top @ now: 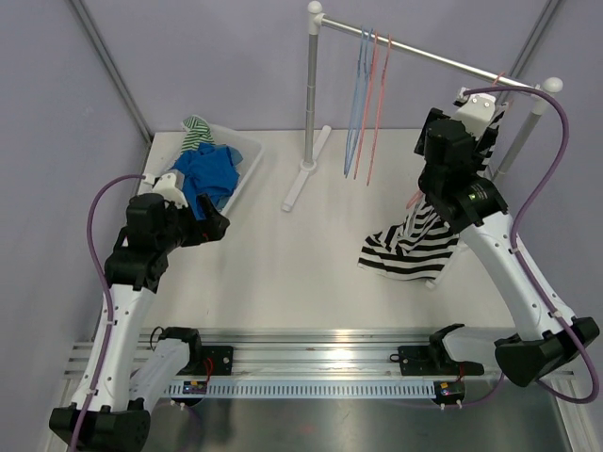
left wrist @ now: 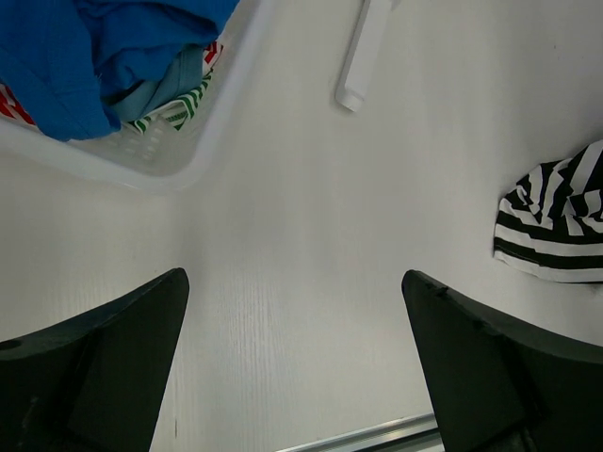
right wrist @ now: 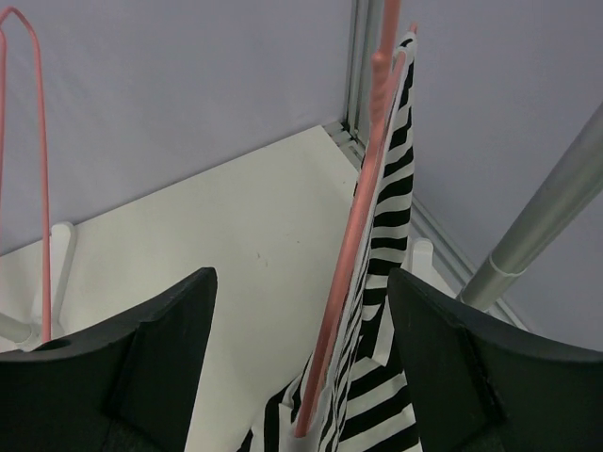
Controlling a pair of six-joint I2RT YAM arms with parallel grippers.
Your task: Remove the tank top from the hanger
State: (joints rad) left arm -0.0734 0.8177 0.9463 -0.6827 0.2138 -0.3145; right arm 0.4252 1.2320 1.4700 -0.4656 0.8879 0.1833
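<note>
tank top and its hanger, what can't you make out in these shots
1. Top external: the right arm covers the pink hanger and the upper part of the tank top.
2. Right wrist: the top edge cuts off the hanger's hook, so its hold on the rail is unseen.
3. Left wrist: the right edge cuts the tank top; only a corner shows.

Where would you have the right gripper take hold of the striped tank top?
Grip the tank top by its strap beside the pink hanger, coming from the near side: there the fabric hangs as a thin upright band, in line with the open right gripper.
</note>
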